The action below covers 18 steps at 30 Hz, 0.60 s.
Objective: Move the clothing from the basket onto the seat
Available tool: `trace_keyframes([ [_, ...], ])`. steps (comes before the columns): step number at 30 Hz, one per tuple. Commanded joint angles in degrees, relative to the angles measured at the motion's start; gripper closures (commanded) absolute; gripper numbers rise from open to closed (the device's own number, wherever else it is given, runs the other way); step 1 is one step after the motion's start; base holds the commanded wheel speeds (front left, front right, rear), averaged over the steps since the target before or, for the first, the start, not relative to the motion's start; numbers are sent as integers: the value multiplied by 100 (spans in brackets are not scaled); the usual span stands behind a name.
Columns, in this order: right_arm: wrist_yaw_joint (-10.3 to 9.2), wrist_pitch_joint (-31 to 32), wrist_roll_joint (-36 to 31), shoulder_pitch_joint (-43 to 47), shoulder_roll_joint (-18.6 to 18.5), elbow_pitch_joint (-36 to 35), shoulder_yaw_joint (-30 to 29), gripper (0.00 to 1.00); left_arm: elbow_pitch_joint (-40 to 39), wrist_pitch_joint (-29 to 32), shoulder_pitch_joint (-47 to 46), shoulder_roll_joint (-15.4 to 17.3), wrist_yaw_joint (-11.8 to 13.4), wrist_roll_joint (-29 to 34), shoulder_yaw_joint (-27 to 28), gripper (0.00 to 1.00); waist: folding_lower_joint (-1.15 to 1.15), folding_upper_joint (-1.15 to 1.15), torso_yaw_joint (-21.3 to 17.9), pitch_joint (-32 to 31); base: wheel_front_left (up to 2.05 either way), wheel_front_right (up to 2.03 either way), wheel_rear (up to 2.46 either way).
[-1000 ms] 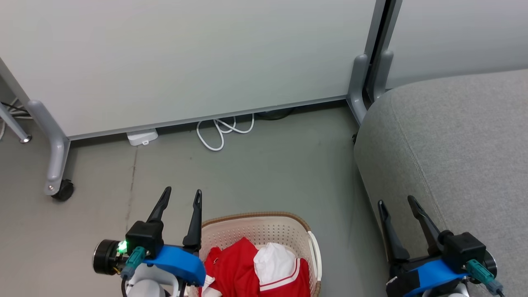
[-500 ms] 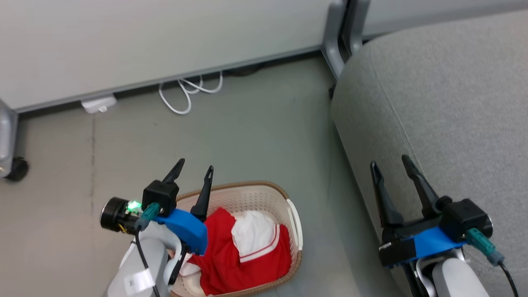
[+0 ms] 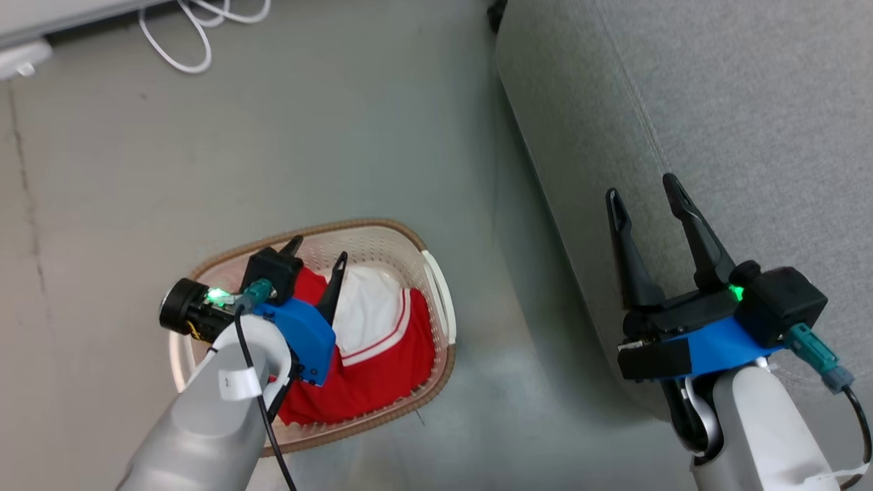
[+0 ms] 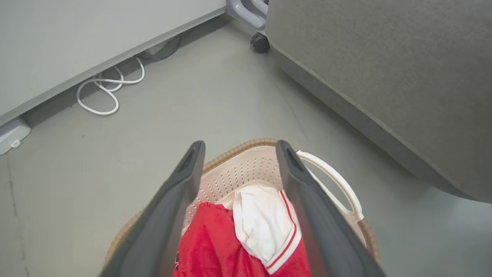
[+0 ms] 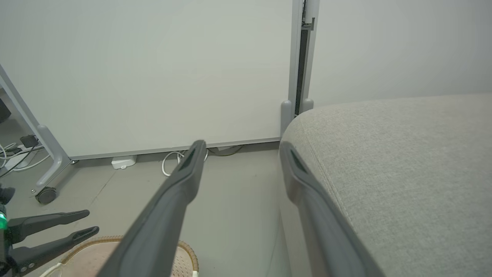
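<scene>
The cream perforated basket (image 3: 409,249) with a brown rim sits on the floor at lower left. Red clothing (image 3: 382,365) with a white lining and red-white striped trim lies bunched inside it, also seen as clothing (image 4: 219,250) in the basket (image 4: 246,169) in the left wrist view. My left gripper (image 3: 318,250) hovers open above the basket's far end, nothing between its fingers. The grey seat (image 3: 716,102) takes up the right side. My right gripper (image 3: 642,192) stands open over the seat's left edge, holding nothing. The right wrist view shows the seat (image 5: 403,154), the basket rim (image 5: 184,252) and my left gripper (image 5: 86,222).
A white cable (image 3: 198,27) coils on the grey floor by the wall panel at the top left, next to a white box (image 3: 20,58). A panel foot with a castor (image 5: 46,194) stands at the far left in the right wrist view. Open floor lies between basket and seat.
The head camera has tilted down, so the whole scene shifted up and left. My left gripper now sits over the basket's contents rather than beside its rim. Both grippers stay open.
</scene>
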Motion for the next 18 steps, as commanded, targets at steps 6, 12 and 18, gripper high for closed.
trace_keyframes([
  [6,1,-31,36,-344,-9,-189,23,0,433,346,-512,65,-6,-546,-591,0,-2,0,-206,834,0,0,0],
  [12,1,-29,28,-578,-10,-376,57,0,644,824,-867,122,-6,-1074,-1148,0,-2,0,-213,1357,0,0,0],
  [18,1,-27,37,-763,-10,-554,105,0,862,1209,-1187,248,-6,-1421,-1547,0,-2,0,-267,1863,0,0,0],
])
